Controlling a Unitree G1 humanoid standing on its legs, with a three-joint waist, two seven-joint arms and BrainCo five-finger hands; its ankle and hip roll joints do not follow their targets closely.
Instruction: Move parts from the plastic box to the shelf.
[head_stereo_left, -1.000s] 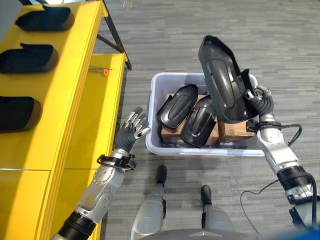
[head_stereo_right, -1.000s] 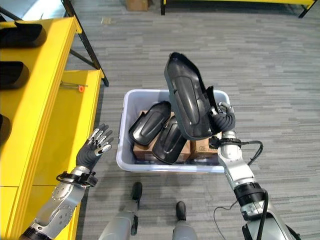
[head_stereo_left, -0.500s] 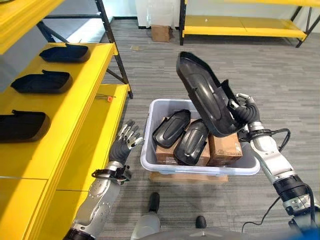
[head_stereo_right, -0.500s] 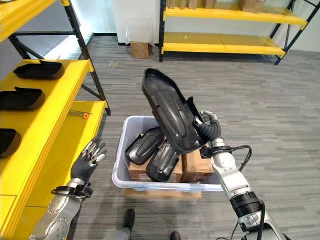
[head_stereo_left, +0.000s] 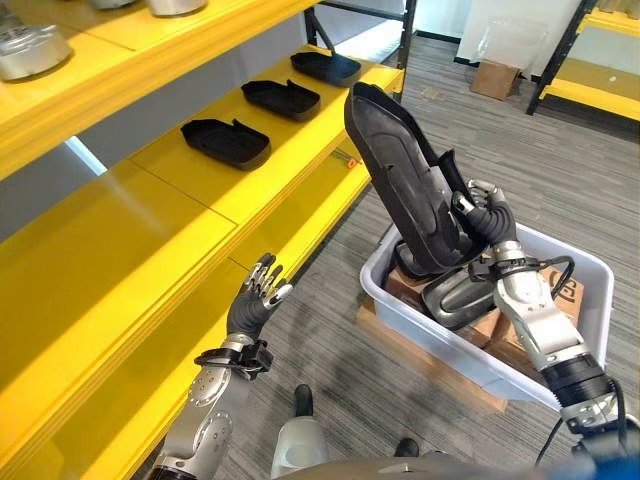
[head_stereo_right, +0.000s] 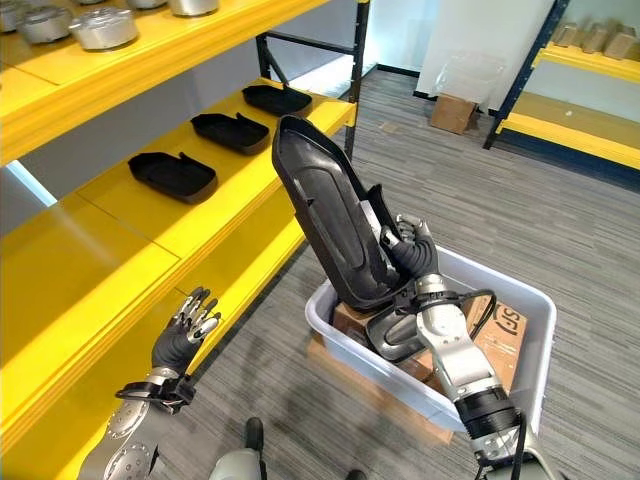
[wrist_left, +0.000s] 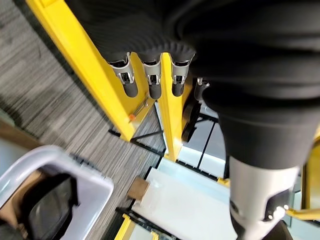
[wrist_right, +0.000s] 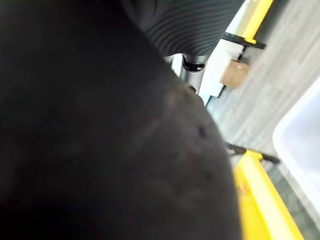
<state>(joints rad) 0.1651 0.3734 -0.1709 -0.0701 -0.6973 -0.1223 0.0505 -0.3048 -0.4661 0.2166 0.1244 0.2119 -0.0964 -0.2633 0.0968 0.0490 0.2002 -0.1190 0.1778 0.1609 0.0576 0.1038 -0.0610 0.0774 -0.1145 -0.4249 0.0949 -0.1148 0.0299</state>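
Right hand (head_stereo_left: 487, 222) fingers behind held black part (head_stereo_left: 400, 175), box (head_stereo_left: 590, 300) contents partly hidden

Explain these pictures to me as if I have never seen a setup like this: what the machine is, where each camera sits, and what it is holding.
This is a two-armed humanoid robot. The two wide pictures come from cameras on its head, looking down; the two close ones come from cameras on its wrists. Its right hand is curled round a large black part, raised above a plastic box that stands on a cardboard box and holds more black parts on cardboard boxes. Its left hand is open and holds nothing, close to the yellow shelf. Three similar parts lie in a row on that shelf. The right wrist view is mostly dark, taken up by the hand's cover and the part.
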